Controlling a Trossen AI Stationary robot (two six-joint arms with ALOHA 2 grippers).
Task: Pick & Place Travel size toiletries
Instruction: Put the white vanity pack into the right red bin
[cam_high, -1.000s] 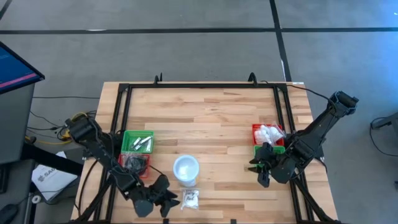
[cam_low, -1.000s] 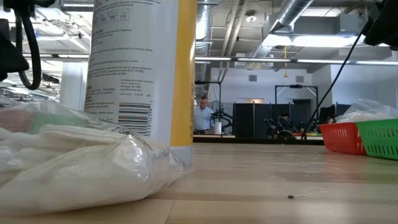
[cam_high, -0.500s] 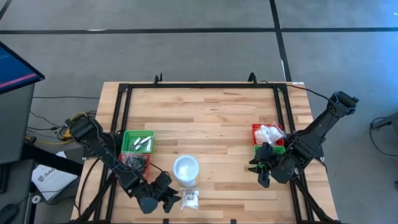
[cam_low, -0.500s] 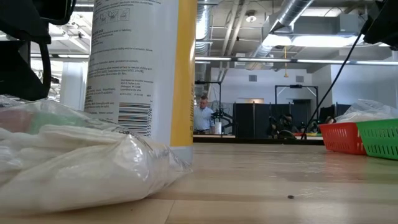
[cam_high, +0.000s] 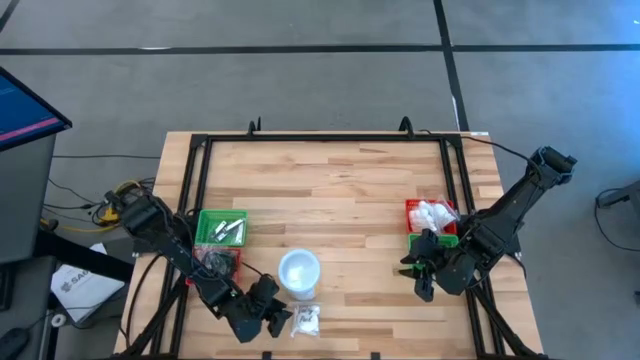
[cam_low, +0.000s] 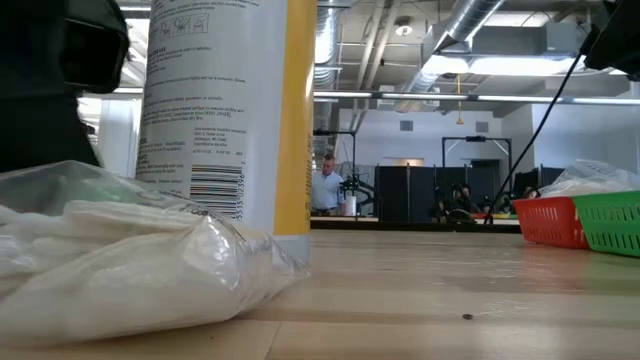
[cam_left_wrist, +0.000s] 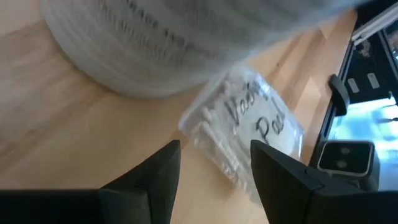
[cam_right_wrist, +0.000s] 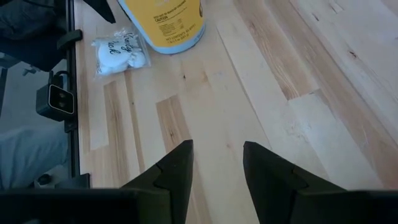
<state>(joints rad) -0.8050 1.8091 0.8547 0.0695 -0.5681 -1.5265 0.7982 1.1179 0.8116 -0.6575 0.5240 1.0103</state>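
Left tool (cam_high: 272, 318) — your fingers (cam_left_wrist: 152, 180) spread, empty, just beside the clear packet of white pieces (cam_high: 305, 319) | packet lies on the bench (cam_high: 340, 190) near its front edge, next to the white-and-yellow container (cam_high: 299, 272) | right tool (cam_high: 421, 272) — parted, empty, beside the right green tray.

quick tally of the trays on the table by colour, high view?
Green trays: 2, one on the left, one on the right
Red trays: 2, one on the left, one on the right
Total: 4
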